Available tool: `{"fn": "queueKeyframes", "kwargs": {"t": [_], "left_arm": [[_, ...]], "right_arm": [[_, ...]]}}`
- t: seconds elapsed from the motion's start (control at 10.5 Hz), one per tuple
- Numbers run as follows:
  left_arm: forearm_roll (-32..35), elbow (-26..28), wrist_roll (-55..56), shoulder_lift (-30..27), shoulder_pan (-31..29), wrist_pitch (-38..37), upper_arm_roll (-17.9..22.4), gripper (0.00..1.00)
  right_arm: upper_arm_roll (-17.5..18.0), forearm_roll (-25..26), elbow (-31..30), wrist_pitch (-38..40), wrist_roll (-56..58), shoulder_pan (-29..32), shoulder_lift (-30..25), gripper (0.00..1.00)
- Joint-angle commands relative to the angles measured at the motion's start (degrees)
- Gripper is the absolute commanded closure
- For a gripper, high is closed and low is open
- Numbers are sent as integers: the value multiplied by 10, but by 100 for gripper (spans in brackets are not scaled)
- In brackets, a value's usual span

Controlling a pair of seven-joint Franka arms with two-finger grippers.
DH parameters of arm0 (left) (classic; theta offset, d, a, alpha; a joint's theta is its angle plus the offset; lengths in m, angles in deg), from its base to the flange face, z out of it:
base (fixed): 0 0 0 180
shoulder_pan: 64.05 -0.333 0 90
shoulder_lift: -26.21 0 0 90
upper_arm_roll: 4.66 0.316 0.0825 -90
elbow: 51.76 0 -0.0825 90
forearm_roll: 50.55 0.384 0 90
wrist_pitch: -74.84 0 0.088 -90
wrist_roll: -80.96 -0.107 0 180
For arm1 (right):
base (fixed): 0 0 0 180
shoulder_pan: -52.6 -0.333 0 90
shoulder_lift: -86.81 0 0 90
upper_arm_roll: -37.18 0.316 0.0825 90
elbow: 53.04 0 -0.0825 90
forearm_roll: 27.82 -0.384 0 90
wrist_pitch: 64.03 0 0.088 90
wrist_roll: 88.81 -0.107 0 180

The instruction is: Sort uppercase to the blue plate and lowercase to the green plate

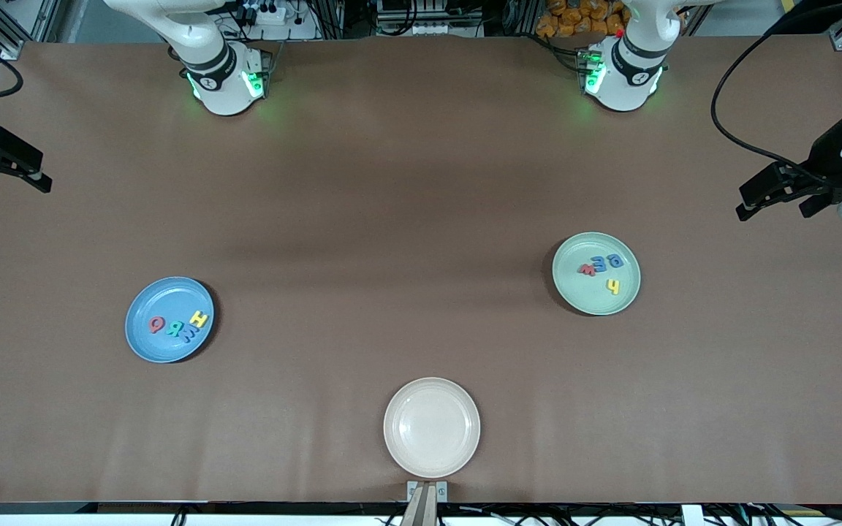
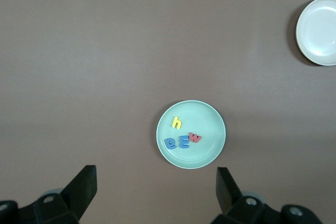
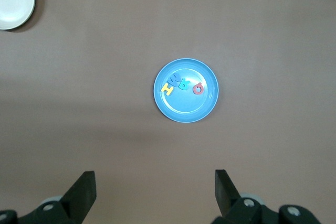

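Observation:
The blue plate (image 1: 165, 296) lies toward the right arm's end and holds the uppercase letters: red Q (image 1: 156, 324), teal R (image 1: 174, 326), blue K (image 1: 188, 334) and yellow H (image 1: 199, 319). The green plate (image 1: 589, 298) lies toward the left arm's end with the lowercase letters: red w (image 1: 586, 269), blue m (image 1: 599, 263), blue a (image 1: 614, 260) and yellow h (image 1: 613, 286). My left gripper (image 2: 156, 174) hangs open and empty high above the table near the green plate (image 2: 197, 157). My right gripper (image 3: 155, 177) is open and empty, high near the blue plate (image 3: 186, 109).
A cream plate (image 1: 432, 394) with nothing in it sits near the table's front edge, midway between the two ends. Brown table surface stretches between the plates. Both arm bases stand along the table's back edge.

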Motion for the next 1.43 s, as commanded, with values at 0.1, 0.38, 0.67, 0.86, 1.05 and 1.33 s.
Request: {"fn": "queueKeyframes", "kwargs": {"t": [0.1, 0.38, 0.67, 0.86, 1.05, 1.33], "left_arm": [[14, 11, -12, -18, 0, 0, -1, 0], [29, 11, -45, -23, 0, 0, -1, 0], [31, 11, -45, -26, 14, 0, 1, 0], [32, 11, -45, -27, 38, 0, 16, 0], [32, 11, -45, -31, 64, 0, 42, 0], [32, 11, -44, -31, 64, 0, 42, 0]], "right_arm": [[-3, 0, 10, 9, -4, 1, 1, 0], [-4, 0, 10, 9, -1, 1, 1, 0], [-4, 0, 10, 9, 0, 1, 1, 0], [-4, 0, 10, 9, 0, 1, 1, 0], [-4, 0, 10, 9, 1, 1, 1, 0], [-4, 0, 10, 9, 1, 0, 1, 0]]}}
